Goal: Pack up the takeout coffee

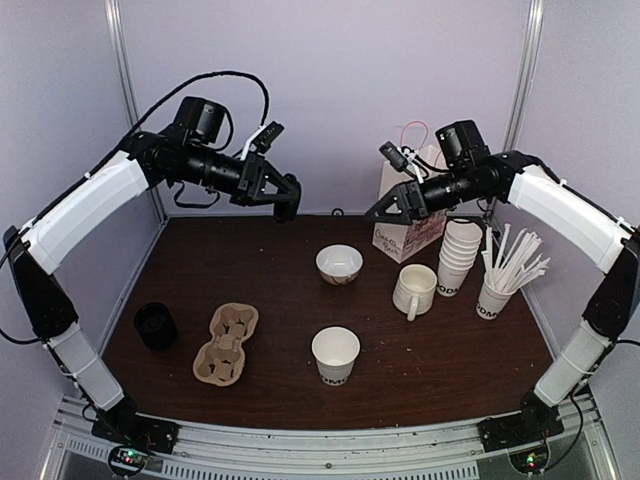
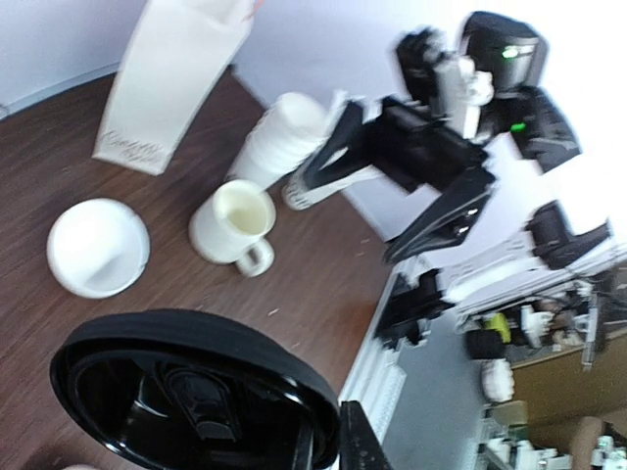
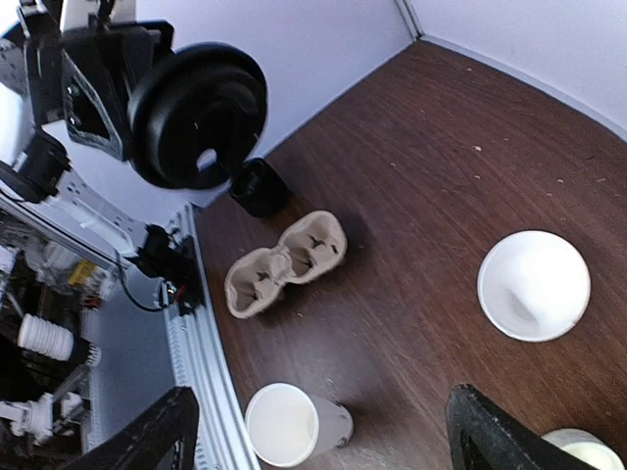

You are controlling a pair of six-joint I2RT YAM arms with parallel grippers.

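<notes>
Nearest, a tapered white paper cup (image 1: pixel 335 352) stands open-topped on the dark wood-grain counter (image 1: pixel 270 290) beside a moulded pulp carrier (image 1: pixel 226 343) — farther back, raised, the left pincer (image 1: pixel 286 201) pinches a glossy round black lid (image 3: pixel 196 113) — the right pincer (image 1: pixel 383 207) is spread wide.

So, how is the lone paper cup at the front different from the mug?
The cup tapers toward its base; the mug has straighter sides. The mug has a handle, the cup has none. The cup bears black lettering low on its side; the mug looks plain. The mug stands further back and to the right of the cup. Both are white, upright and without a lid.
</notes>
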